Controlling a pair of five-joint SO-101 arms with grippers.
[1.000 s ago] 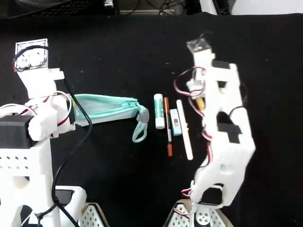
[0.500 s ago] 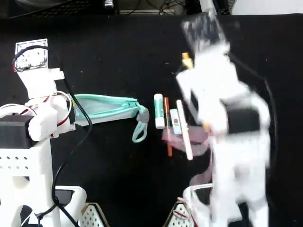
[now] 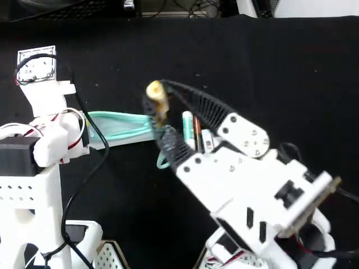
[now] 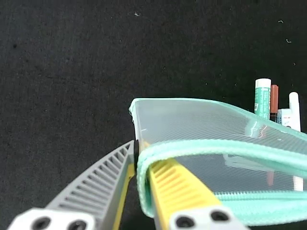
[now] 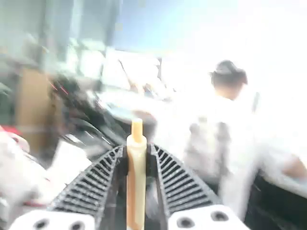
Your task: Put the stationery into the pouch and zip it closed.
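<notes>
A matte black cloth covers the table (image 3: pixel 291 67). The white plastic right arm (image 3: pixel 252 190) stretches from near right toward the centre. It hides the near ends of the stationery row. The left arm (image 3: pixel 45 145) stands at the left. The pouch (image 3: pixel 120 126), translucent ribbed mint plastic, lies left of centre. The left gripper (image 4: pixel 139 158) pinches its left end, yellow finger inside and grey finger outside. Just right of the pouch lie a glue stick (image 3: pixel 188 120), a brown pen (image 3: pixel 197 126) and a white stick (image 4: pixel 294 103). The right gripper (image 3: pixel 154 98), raised by the pouch's right end, has its ridged black fingers clamped on a yellow pen (image 5: pixel 136 167).
</notes>
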